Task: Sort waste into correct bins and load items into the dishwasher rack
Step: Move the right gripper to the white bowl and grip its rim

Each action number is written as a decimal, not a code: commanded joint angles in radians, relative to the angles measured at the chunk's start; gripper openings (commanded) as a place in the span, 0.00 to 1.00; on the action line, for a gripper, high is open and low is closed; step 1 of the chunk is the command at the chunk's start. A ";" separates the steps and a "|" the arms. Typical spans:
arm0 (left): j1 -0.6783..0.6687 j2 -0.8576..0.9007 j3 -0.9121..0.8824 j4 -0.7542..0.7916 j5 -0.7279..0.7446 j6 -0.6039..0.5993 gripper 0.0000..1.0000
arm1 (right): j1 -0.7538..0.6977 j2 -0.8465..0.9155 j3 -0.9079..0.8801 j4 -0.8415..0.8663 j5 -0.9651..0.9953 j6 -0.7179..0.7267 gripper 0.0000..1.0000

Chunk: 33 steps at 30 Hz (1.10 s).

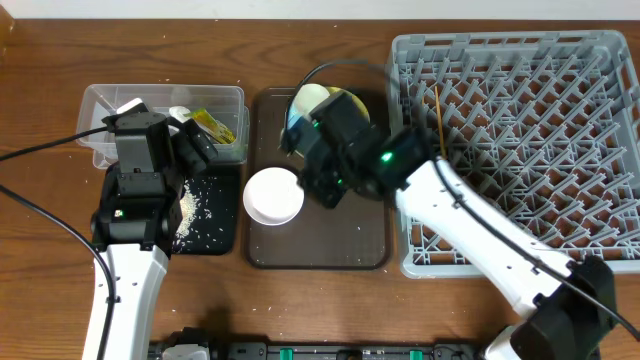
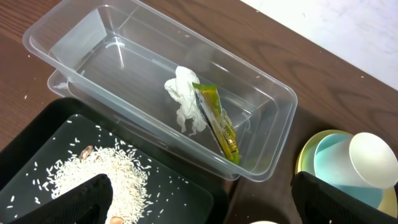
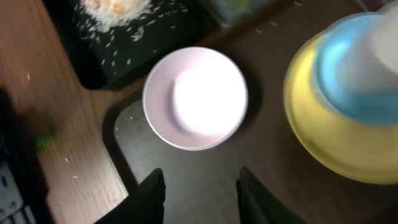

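The right tool (image 3: pixel 199 199) hangs with fingers spread, nothing between them. Just ahead, a white bowl (image 3: pixel 196 98) sits on the brown serving tray (image 3: pixel 186 168). Ahead-right, a light blue dish (image 3: pixel 354 74) rests in a yellow plate (image 3: pixel 323 140); ahead-left, rice crumbs (image 3: pixel 118 9) lie in the black tray (image 3: pixel 81 53).

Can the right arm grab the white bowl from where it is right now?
Probably yes. The right gripper hangs open close by the white bowl. The bowl sits on the brown tray, with nothing in it or over it. The yellow plate stands apart from it.
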 commanded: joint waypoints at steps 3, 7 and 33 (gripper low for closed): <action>0.003 0.000 0.013 -0.002 -0.009 0.013 0.94 | 0.062 0.061 -0.088 0.120 -0.004 -0.064 0.41; 0.003 0.000 0.013 -0.002 -0.009 0.013 0.94 | 0.096 0.093 -0.128 0.205 -0.004 -0.095 0.43; 0.003 0.000 0.013 -0.002 -0.009 0.013 0.95 | 0.116 0.304 -0.134 0.268 0.380 0.074 0.10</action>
